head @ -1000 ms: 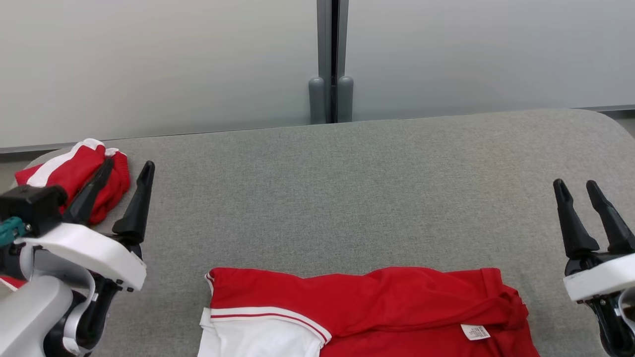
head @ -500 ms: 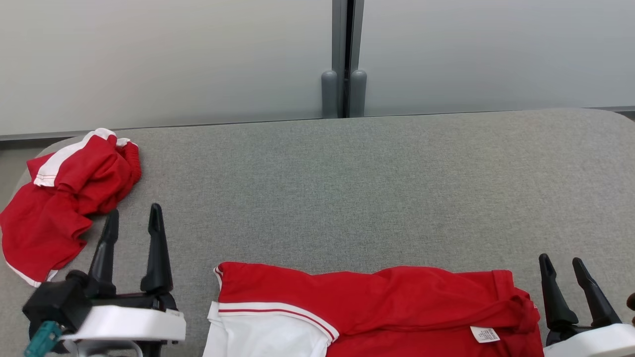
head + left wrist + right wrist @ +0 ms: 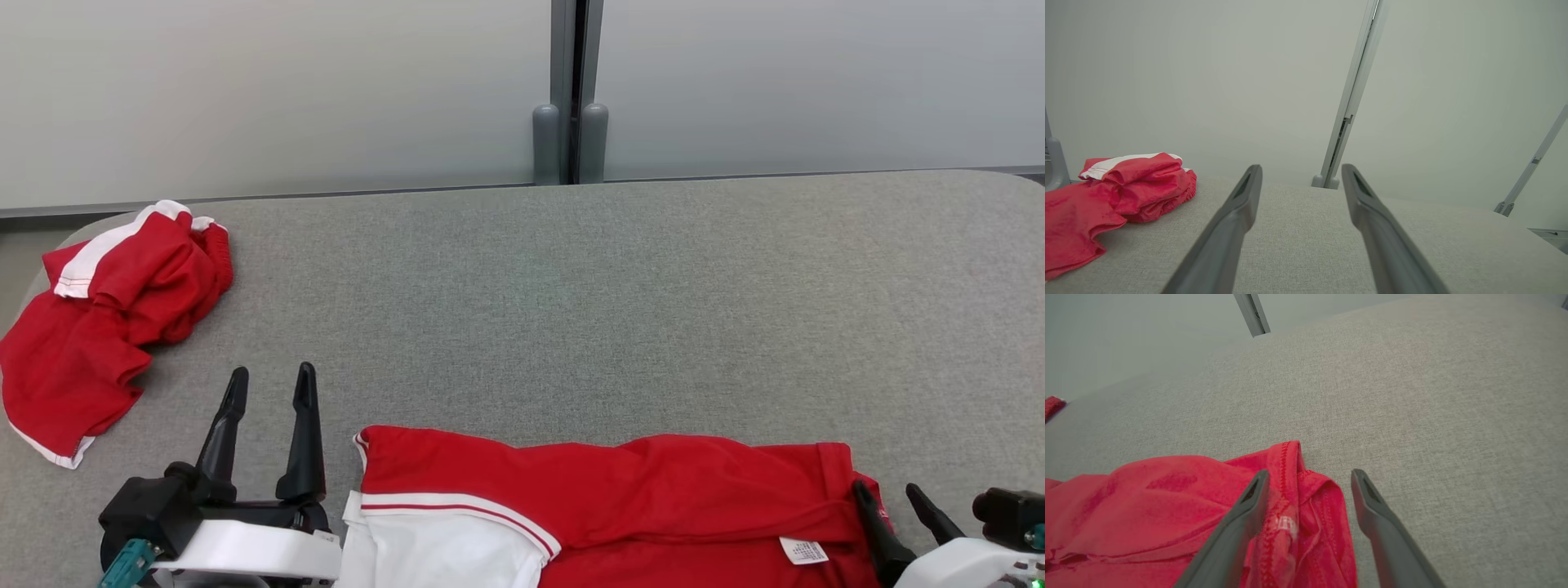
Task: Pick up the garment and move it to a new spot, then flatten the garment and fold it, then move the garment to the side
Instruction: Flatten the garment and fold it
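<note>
Head view: garment (image 3: 620,498) at near edge, tools open

Smooth red fabric, white panel with red piping, small white label (image 3: 803,550); spread along near edge of grey woven, round-cornered surface (image 3: 620,310). Right wrist view adds stitched hem, bunched corner framed by right tool (image 3: 886,487), fingers apart, empty. Left tool (image 3: 272,370) just beside garment, spread wide, empty. Crumpled red cloth (image 3: 106,318) far left.

The red garment (image 3: 620,490) lies spread flat at the near edge of the gray surface (image 3: 653,310). Its left part is white with 1 thin red stripe. 1 small white tag (image 3: 803,550) shows near its right end. A crumpled garment (image 3: 98,327), red and white, lies far left.
</note>
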You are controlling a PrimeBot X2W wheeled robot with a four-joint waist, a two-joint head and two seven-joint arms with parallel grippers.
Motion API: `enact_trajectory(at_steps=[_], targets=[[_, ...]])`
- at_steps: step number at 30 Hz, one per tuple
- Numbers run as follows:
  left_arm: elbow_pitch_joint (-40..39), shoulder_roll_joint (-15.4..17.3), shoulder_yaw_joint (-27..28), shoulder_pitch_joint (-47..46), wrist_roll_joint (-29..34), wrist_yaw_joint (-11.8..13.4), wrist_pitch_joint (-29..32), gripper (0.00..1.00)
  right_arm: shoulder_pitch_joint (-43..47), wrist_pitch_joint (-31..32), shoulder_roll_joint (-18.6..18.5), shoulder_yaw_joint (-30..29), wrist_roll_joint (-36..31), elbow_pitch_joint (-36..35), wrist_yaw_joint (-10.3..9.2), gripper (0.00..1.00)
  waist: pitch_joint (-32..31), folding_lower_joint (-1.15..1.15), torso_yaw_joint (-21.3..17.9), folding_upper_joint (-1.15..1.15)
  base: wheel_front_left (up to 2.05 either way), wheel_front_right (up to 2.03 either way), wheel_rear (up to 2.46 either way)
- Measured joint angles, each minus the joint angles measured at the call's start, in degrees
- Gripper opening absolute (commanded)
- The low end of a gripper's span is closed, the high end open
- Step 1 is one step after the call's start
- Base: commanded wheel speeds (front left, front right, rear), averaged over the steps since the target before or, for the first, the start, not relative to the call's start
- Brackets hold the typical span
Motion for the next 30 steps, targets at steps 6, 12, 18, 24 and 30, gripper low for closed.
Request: enact_trajectory(at_steps=[6, 12, 18, 24, 30], targets=[[1.8, -1.9, 0.5, -1.1, 1.7, -2.3, 0.0, 1.00, -2.1, 1.5, 0.1, 1.2, 0.7, 4.2, 0.00, 1.00, 0.7, 0.00, 0.6, 0.00, 0.00, 0.00, 0.00], [2.9, -3.1, 1.1, -1.6, 2.9, -3.9, 0.0, 1.00, -3.6, 4.3, 0.3, 1.8, 4.2, 9.5, 0.00, 1.00, 1.2, 0.00, 1.4, 0.00, 0.00, 0.00, 0.00], [3.6, -3.9, 1.8, -2.2, 3.7, -4.9, 0.0, 1.00, -5.2, 5.5, -0.5, 5.7, 8.6, 10.5, -0.10, 0.78, 1.9, 0.00, 2.0, 0.00, 0.00, 0.00, 0.00], [4.4, -4.7, 2.4, -2.3, 4.3, -5.7, 0.0, 1.00, -6.2, 4.0, -1.2, 9.4, 11.6, 10.4, -0.07, 0.00, 1.8, 0.00, 2.4, 0.00, 0.00, 0.00, 0.00], [4.7, -5.2, 3.0, -2.3, 5.0, -6.0, 0.0, 1.00, -6.8, 0.8, -2.0, 10.3, 13.8, 9.3, -0.05, 0.00, 1.4, 0.00, 2.1, 0.00, 0.00, 0.00, 0.00]])
